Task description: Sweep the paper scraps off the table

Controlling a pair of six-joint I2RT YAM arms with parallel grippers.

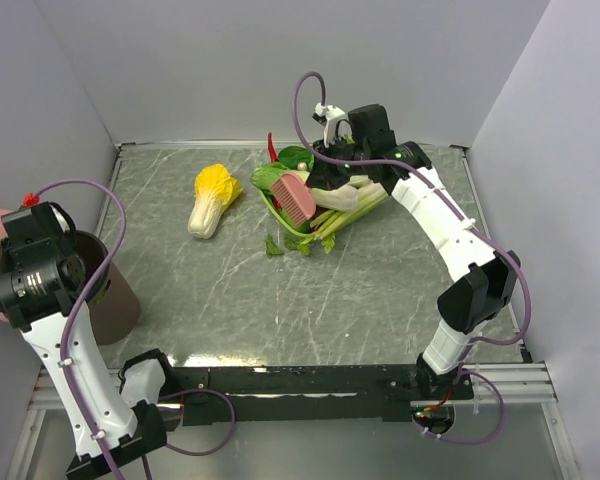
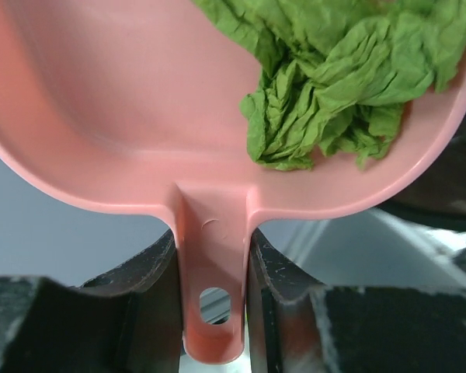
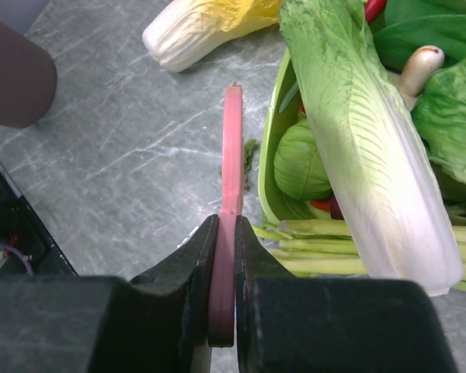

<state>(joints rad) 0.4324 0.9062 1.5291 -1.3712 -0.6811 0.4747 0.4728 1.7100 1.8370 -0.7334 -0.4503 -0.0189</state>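
Left gripper clamps the handle of the pink plastic dustpan, crumpled green paper scraps inside. Right gripper pinches the flat pink brush. Green celery leaves lie mid-way across the grey marble table, just near of the lime-green basket.

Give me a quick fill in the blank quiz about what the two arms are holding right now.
The left gripper grips the pink dustpan by its ____.
The crumpled paper scraps in that dustpan are ____.
The right gripper is shut on a pink ____.
Missing words: handle; green; brush.
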